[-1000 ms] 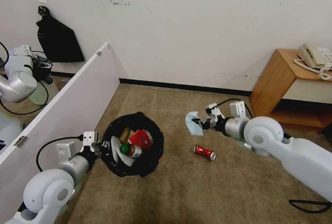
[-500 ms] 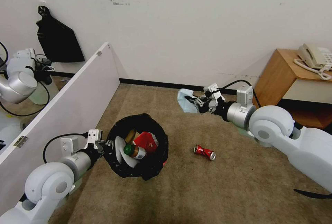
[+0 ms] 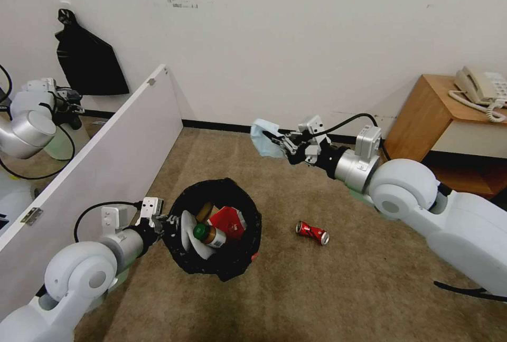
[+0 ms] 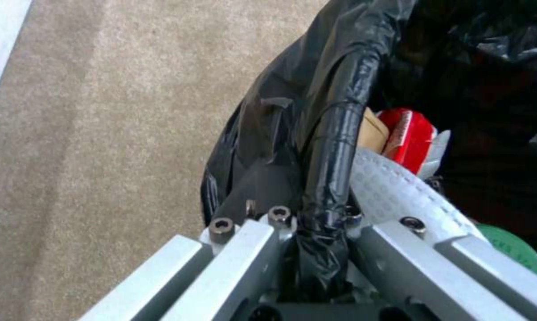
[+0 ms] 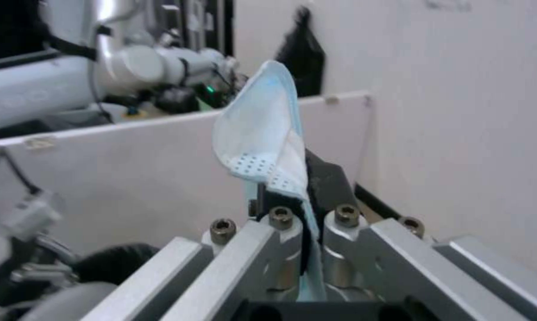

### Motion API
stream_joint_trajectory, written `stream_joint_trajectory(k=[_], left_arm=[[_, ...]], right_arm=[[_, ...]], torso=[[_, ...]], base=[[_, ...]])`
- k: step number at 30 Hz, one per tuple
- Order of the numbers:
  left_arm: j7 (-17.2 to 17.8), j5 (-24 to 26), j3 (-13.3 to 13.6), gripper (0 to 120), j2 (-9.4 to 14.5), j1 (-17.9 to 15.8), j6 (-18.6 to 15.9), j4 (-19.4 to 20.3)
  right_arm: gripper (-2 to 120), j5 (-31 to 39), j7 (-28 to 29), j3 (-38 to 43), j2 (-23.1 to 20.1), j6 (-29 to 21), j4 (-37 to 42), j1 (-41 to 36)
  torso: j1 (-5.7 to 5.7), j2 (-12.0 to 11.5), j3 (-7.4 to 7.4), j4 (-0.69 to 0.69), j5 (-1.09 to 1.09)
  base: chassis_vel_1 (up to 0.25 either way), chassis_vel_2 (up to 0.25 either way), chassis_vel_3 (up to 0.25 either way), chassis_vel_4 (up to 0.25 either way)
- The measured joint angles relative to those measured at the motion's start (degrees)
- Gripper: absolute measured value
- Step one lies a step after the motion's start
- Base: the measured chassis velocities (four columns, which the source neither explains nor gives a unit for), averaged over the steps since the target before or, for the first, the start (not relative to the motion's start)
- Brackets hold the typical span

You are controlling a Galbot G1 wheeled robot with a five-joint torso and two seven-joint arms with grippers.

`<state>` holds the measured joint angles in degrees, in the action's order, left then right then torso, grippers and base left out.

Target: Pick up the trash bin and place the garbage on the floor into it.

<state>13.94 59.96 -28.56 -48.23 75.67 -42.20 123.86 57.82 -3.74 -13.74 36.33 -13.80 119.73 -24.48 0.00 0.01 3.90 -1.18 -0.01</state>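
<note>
The trash bin (image 3: 232, 263) with its crinkly black bag hangs off the floor, my left gripper (image 3: 168, 224) shut on its left rim (image 4: 334, 147). Inside lie a white slipper (image 3: 187, 231), a green-capped bottle (image 3: 208, 234), a red carton (image 3: 227, 221) and a brown cardboard piece (image 4: 372, 131). My right gripper (image 3: 282, 144) is raised beyond the bin, shut on a light-blue face mask (image 3: 261, 138) (image 5: 268, 129). A crushed red can (image 3: 312, 232) lies on the beige carpet floor (image 3: 327, 289) right of the bin.
A white partition panel (image 3: 105, 168) runs along the left, close to my left arm. A black bag (image 3: 87, 59) hangs on the wall. A wooden side table (image 3: 422, 115) with a phone (image 3: 483, 88) stands at the right. Another robot arm (image 3: 31, 120) sits behind the panel.
My right gripper has risen and swung left with the face mask, toward the space above the bin. My left gripper has carried the bin slightly right and nearer.
</note>
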Motion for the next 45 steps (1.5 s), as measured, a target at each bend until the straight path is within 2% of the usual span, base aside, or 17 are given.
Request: stream_joint_trajectory(k=[7, 13, 28, 38, 45], left_arm=[[0.65, 0.64, 1.08, 0, 1.36, -0.49, 0.0, 0.28], [0.83, 0.62, 1.93, 0, 1.38, -0.51, 0.0, 0.84], [2.1, -0.49, 2.07, 0, -0.02, 1.64, 0.0, 2.5], [3.02, -1.77, 2.33, 0, -2.99, 2.56, 0.05, 3.62], [3.2, -1.99, 1.94, 0, -3.72, 2.61, 0.08, 3.85]], right_arm=[[0, -2.03, -3.92, -0.83, 0.97, 2.7, 2.39, 0.11], [0, -2.86, -6.2, -1.56, 1.47, 3.1, 4.05, 0.1], [0, -3.74, -7.2, -3.52, 1.8, 3.1, 7.83, -0.66], [0, -5.47, -6.88, -1.38, -1.53, 3.2, 10.78, -7.87], [0, -6.83, -7.03, -1.32, -1.8, 3.22, 10.92, -9.49]], torso=[[0.0, 0.0, 0.0, -0.01, 0.01], [0.0, 0.0, 0.0, -0.01, 0.01], [0.0, 0.0, 0.0, 0.0, 0.02], [0.0, 0.0, 0.0, -0.01, 0.02], [0.0, 0.0, -0.01, -0.01, 0.02]], base=[[0.0, 0.0, 0.0, 0.0], [0.0, 0.0, 0.0, 0.0], [0.0, 0.0, 0.0, 0.0], [0.0, 0.0, 0.0, 0.0], [0.0, 0.0, 0.0, 0.0]])
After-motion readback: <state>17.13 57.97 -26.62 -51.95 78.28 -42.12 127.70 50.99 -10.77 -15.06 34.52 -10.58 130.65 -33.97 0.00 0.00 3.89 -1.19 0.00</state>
